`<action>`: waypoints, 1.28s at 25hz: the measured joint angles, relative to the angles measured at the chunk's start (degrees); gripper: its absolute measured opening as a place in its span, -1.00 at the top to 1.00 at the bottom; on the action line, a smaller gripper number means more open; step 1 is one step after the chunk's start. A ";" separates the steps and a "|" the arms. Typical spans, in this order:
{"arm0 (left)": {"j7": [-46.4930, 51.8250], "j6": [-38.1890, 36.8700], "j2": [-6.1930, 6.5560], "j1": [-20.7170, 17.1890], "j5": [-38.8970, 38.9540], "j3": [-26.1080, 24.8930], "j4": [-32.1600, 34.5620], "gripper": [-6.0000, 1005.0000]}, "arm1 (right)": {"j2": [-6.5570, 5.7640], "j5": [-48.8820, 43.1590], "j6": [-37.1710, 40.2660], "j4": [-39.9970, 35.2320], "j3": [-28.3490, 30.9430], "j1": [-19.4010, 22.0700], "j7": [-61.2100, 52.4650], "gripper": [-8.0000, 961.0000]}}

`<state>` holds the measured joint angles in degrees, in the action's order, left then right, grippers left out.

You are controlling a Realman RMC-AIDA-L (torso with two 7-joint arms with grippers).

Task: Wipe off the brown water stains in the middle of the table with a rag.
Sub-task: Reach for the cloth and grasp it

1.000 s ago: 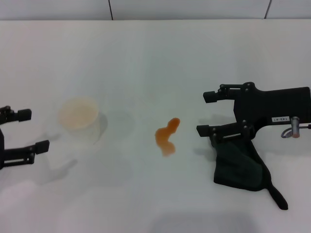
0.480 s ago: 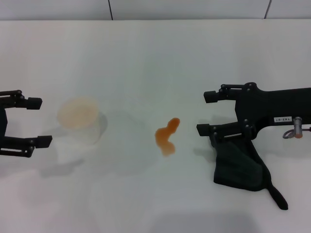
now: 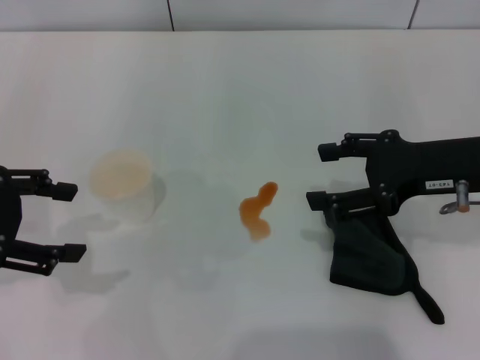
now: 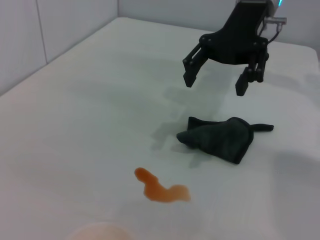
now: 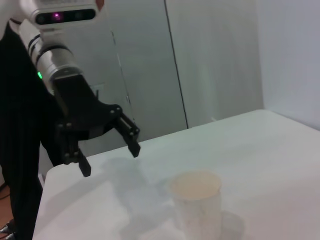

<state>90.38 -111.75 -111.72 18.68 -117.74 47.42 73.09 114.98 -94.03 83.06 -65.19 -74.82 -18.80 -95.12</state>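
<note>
The brown water stains lie as a wavy orange-brown blot in the middle of the white table; they also show in the left wrist view. The dark rag lies crumpled to the right of the stains, its pointed tail toward the front right. It also shows in the left wrist view. My right gripper is open and empty, hovering above the rag's far edge; the left wrist view shows it off the table. My left gripper is open and empty at the left, beside the cup.
A clear plastic cup with an orange-tinted inside stands left of the stains, close to my left gripper. It also shows in the right wrist view, with my left gripper hovering behind it. A wall runs along the table's far edge.
My left gripper has moved right toward the cup and come nearer the table's front. My right gripper has shifted very slightly. The rag and the stains have not moved.
</note>
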 joint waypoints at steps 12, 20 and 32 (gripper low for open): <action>2.13 -0.06 -0.45 -0.67 0.34 0.04 1.18 -0.72 | -0.16 -17.22 1.93 -3.72 0.14 -2.29 -14.42 -0.75; 3.58 -0.05 -1.72 -0.09 0.56 0.04 1.73 -0.72 | -0.19 -27.40 2.94 -3.88 0.27 -2.80 -20.51 -0.75; 4.21 0.09 -1.92 0.82 0.50 0.73 2.14 -0.72 | 0.20 -30.14 0.43 -1.74 -0.29 -2.87 -20.59 -0.72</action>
<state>94.59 -111.66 -113.65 19.50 -117.24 48.15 75.23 115.18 -124.17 83.50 -66.93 -75.11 -21.68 -115.71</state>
